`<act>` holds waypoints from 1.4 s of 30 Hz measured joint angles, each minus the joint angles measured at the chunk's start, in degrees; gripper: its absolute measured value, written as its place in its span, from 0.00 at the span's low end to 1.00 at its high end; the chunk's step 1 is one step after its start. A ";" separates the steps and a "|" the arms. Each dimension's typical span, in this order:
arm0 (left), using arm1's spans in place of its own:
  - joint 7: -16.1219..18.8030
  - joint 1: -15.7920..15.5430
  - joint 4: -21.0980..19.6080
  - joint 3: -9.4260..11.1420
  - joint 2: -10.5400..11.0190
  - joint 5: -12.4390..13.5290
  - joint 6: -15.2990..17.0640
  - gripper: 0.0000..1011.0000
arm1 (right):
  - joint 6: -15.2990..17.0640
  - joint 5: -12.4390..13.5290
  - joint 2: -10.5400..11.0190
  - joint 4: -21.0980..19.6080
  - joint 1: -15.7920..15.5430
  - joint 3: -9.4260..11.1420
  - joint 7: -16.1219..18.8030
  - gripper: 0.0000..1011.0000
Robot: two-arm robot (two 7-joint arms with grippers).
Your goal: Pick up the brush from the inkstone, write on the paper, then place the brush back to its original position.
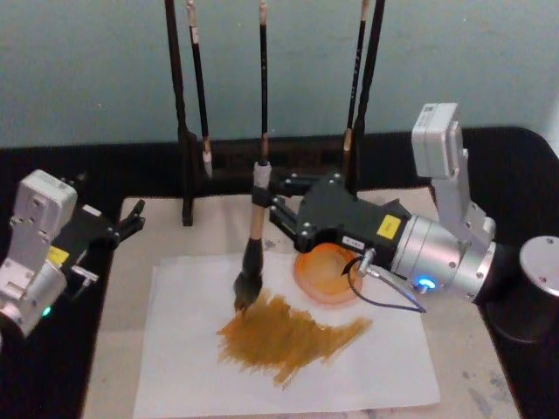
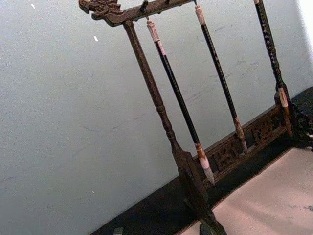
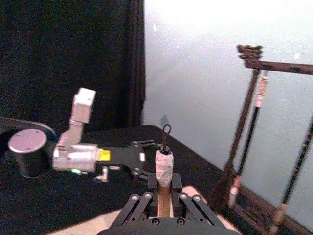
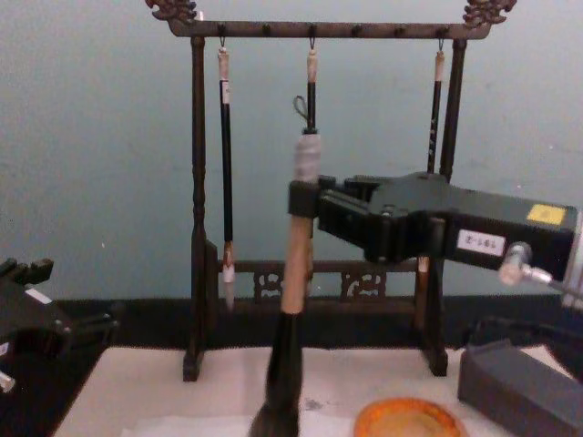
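In the head view the right gripper [image 1: 264, 202] pinches the brush [image 1: 253, 240] by its tan handle, just to the robot's left of the inkstone [image 1: 326, 275]. The tuft is down on the paper [image 1: 175, 367], at the edge of the brown ink patch [image 1: 293, 336] that spreads on the robot's side of the inkstone. The writing looks well under way. To do it well, I would keep the shaft near upright, press lightly, and stay inside the sheet and off the inkstone's rim, since thin wet paper may drag or wrinkle. The left gripper [image 1: 133, 223] hangs idle well to the left of the inkstone, its fingers spread on nothing. The paper lies on a cream mat [image 1: 122, 288] over black cloth [image 1: 52, 161]. The left wrist view shows the rack [image 2: 146, 83] that stands behind the inkstone, with thin brushes [image 2: 178, 98] hanging against a pale blue-green wall [image 2: 63, 122]. In the right wrist view the brush's taped end cap [image 3: 164, 164] and cord loop rise between the clamping fingers. The chest view has the brush upright to the left of the inkstone, and a grey block [image 4: 519, 387] on the inkstone's right.
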 joint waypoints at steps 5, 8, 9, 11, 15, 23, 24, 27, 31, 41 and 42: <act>0.00 0.00 0.00 0.00 0.00 0.00 0.00 1.00 | -0.01 0.11 -0.77 -0.37 0.03 -1.40 0.72 0.16; 0.00 0.00 0.00 0.00 0.00 0.00 0.00 1.00 | -0.16 0.12 -1.00 -0.41 0.06 -1.88 0.82 0.16; 0.00 0.00 0.00 0.00 0.00 0.00 0.00 1.00 | -0.20 0.13 -1.04 -0.41 0.07 -1.94 0.82 0.16; 0.00 0.00 0.00 0.00 0.00 0.00 0.00 1.00 | -0.32 0.14 -1.11 -0.42 0.07 -2.09 0.82 0.16; 0.00 0.00 0.00 0.00 0.00 0.00 0.00 1.00 | -0.30 0.19 -1.07 -0.40 0.05 -2.23 0.79 0.16; 0.00 0.00 0.00 0.00 0.00 0.00 0.00 1.00 | 0.07 0.11 -0.92 0.10 -0.13 -2.25 0.10 0.16; 0.00 0.00 0.00 0.00 0.00 0.00 0.00 1.00 | 0.07 0.11 -0.92 0.10 -0.13 -2.25 0.10 0.16; 0.00 0.00 0.00 0.00 0.00 0.00 0.00 1.00 | 0.21 0.20 -0.91 0.28 -0.24 -2.03 -0.14 0.16; 0.00 0.00 0.00 0.00 0.00 0.00 0.00 1.00 | 0.35 0.71 -0.97 0.38 -0.43 -1.73 -0.20 0.16; 0.00 0.00 0.00 0.00 0.00 0.00 0.00 1.00 | 0.45 1.11 -0.75 0.41 -0.25 -1.16 -0.25 0.16; 0.00 0.00 0.00 0.00 0.00 0.00 0.00 1.00 | 0.44 1.12 -0.66 0.37 -0.21 -1.02 -0.32 0.16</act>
